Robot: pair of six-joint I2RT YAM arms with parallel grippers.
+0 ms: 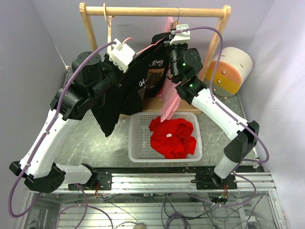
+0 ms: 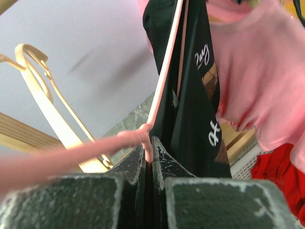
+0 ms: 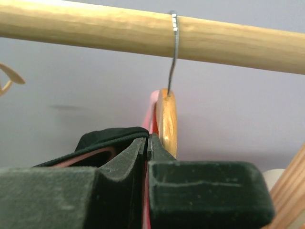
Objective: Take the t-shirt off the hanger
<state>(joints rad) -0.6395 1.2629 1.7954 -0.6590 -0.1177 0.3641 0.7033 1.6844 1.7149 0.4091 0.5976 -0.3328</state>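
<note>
A black t-shirt (image 1: 112, 107) with white writing hangs on a thin pink hanger (image 2: 164, 71) below the wooden rail (image 1: 162, 11). My left gripper (image 1: 132, 58) is shut on the pink hanger's neck, with the shirt (image 2: 190, 109) draped just right of it. My right gripper (image 1: 173, 37) sits high under the rail. In the right wrist view it (image 3: 147, 138) is shut on the black t-shirt's edge, and the black collar (image 3: 107, 137) lies over its left finger.
A wooden hanger (image 3: 167, 119) with a metal hook (image 3: 172, 52) carries a pink t-shirt (image 1: 169, 102) right behind my right gripper. An empty wooden hanger (image 1: 109, 28) hangs at the left. A white basket (image 1: 138, 143) holds a red garment (image 1: 172, 137). A cream cylinder (image 1: 228, 71) stands at right.
</note>
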